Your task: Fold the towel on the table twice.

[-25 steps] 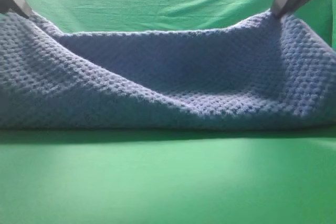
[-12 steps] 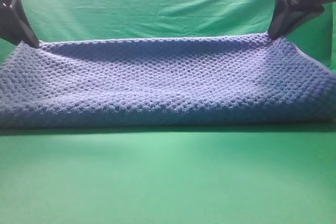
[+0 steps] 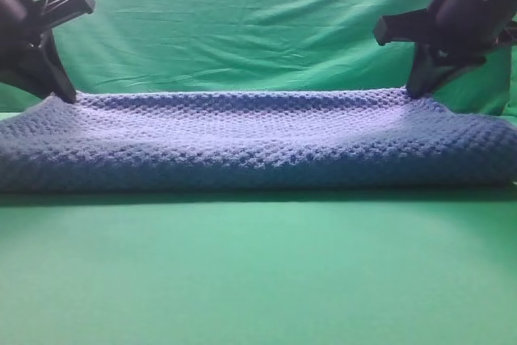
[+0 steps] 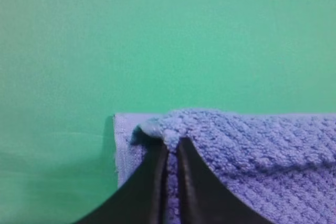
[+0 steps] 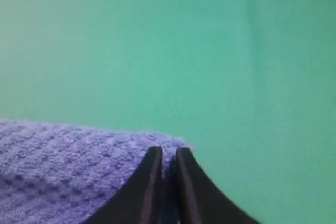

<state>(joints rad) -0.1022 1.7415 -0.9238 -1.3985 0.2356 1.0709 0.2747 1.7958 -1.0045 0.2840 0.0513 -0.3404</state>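
Blue-grey waffle-weave towel (image 3: pixel 258 139) lying on the green table (image 3: pixel 258 272), spanning nearly the full width of the high view, doubled over into 2 layers with the folded edge toward the front. Far edge fairly straight and level, with a slight dip in the middle. Wrinkled green cloth backdrop (image 3: pixel 242 22) hanging behind.

Left gripper (image 3: pixel 66 96) down at the far left corner of the towel, black fingers angled inward and touching the cloth. From the left wrist view: left gripper (image 4: pixel 172 145) with 2 dark fingertips almost together, only a thin slit between them, a small bunched ridge of towel (image 4: pixel 252 150) sitting at the tips. Flat hemmed lower layer (image 4: pixel 122 145) peeking out just beside the upper one. Pinched or merely resting: cannot tell.

Right gripper (image 3: pixel 414 90) at the far right corner, likewise tipped down onto the towel edge. From the right wrist view: right gripper (image 5: pixel 168 156) with fingertips close, a narrow gap between, cloth edge (image 5: pixel 79 161) right at the tips. Grip on the fabric not clear here either.
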